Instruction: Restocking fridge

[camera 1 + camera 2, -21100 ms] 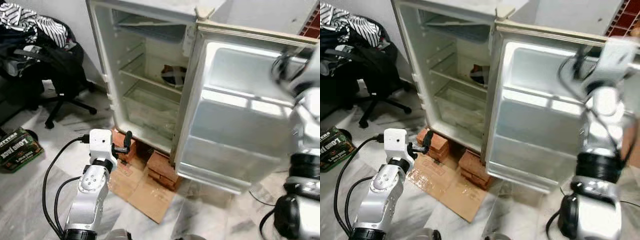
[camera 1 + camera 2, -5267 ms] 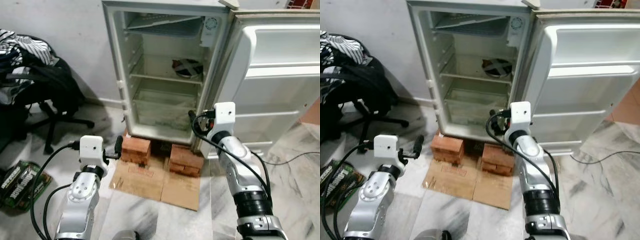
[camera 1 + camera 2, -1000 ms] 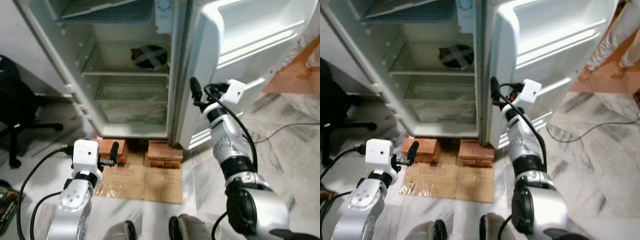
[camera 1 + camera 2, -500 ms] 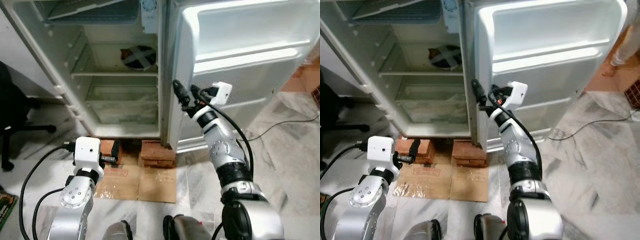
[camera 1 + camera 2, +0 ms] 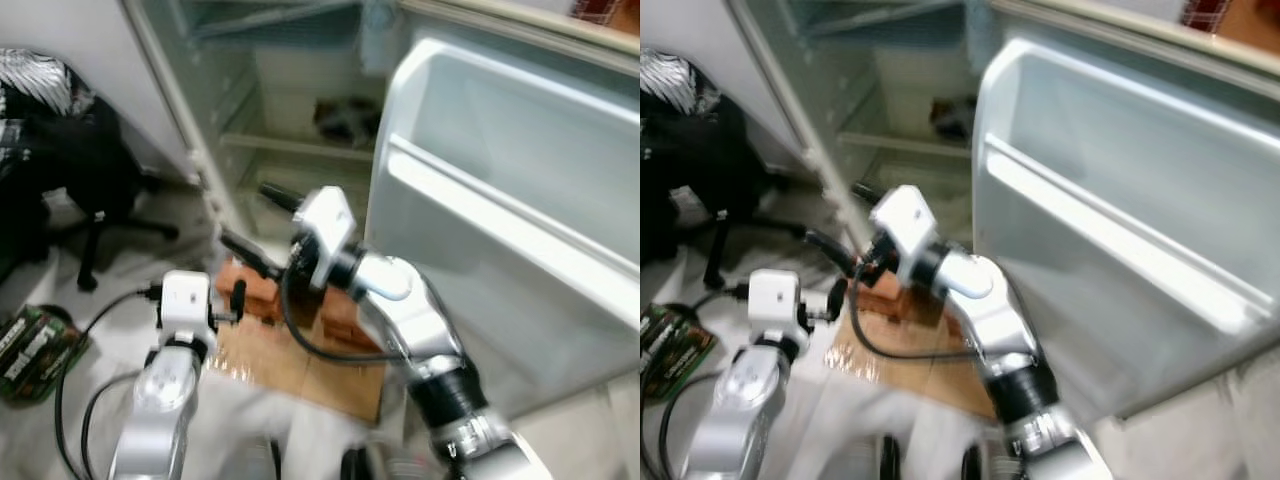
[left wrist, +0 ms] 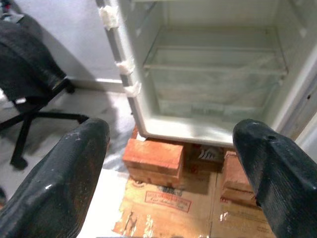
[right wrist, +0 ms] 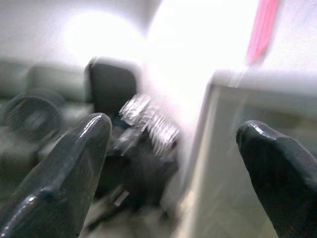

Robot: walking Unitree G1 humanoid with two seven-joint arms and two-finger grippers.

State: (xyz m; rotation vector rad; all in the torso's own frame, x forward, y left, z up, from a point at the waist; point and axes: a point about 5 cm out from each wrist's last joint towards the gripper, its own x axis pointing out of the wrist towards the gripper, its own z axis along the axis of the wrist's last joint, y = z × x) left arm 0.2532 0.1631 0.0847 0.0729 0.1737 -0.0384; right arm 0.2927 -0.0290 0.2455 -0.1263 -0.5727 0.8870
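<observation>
Before open fridge [image 5: 300, 110], right claw [image 5: 255, 215] and left claw [image 6: 168, 148] both released, empty. Shelves bare but for one dark item; nothing fetched yet. Next: locate stock, grasp it.

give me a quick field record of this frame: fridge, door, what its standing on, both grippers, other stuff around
fridge: open, shelves look bare but for one dark item, blurred
door: swung wide to the robot's right, its shelves bare
support: bricks on cardboard
left gripper: open, holding nothing, low before the fridge
right gripper: open, holding nothing, reached across toward the fridge's left edge
surroundings: office chair draped with clothes, green pack on floor, both left of the fridge
</observation>
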